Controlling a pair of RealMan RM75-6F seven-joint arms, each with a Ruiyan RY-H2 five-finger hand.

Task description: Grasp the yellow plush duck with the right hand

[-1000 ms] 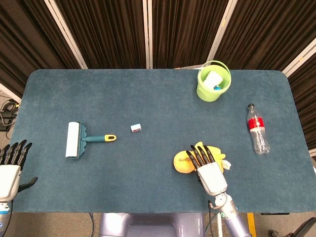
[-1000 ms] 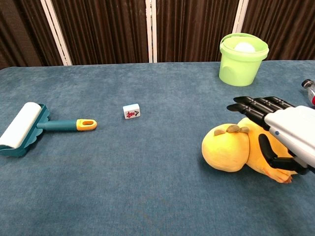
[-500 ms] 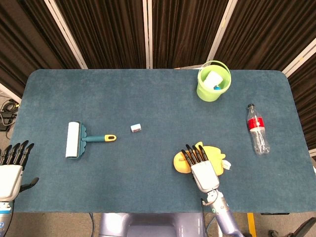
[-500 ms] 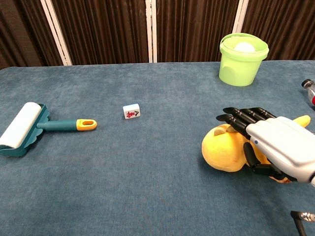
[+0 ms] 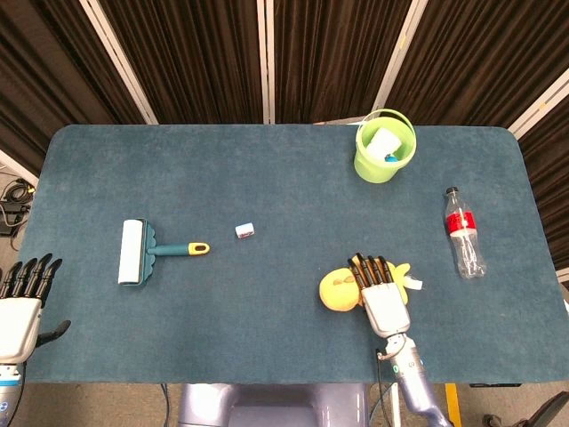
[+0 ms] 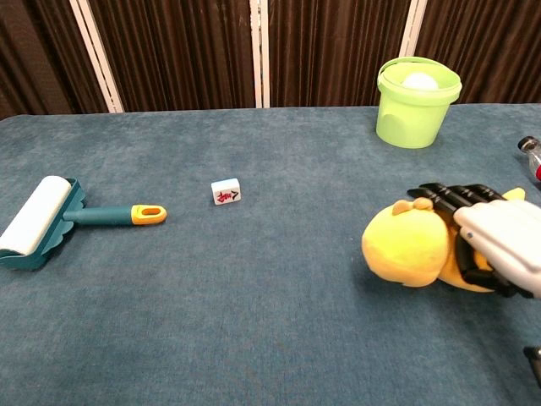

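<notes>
The yellow plush duck [image 5: 339, 290] is held just above the table near its front edge, right of centre, head pointing left. My right hand [image 5: 382, 292] covers its body from behind: dark fingers [image 6: 448, 196] reach over the top and the thumb curls under the body, so it grips the duck [image 6: 407, 244]. The duck's body is mostly hidden by the hand; only the head and a yellow tip show. My left hand [image 5: 20, 301] hangs off the table's front left corner with fingers spread, holding nothing.
A lint roller [image 5: 135, 252] with a teal and yellow handle lies at the left. A small white tile [image 5: 245, 230] sits mid-table. A green bucket [image 5: 384, 147] stands at the back right, and a plastic bottle [image 5: 465, 233] lies at the right edge.
My right hand is still around the duck's body, and duck and hand have shifted to the right together. The left hand has stayed put.
</notes>
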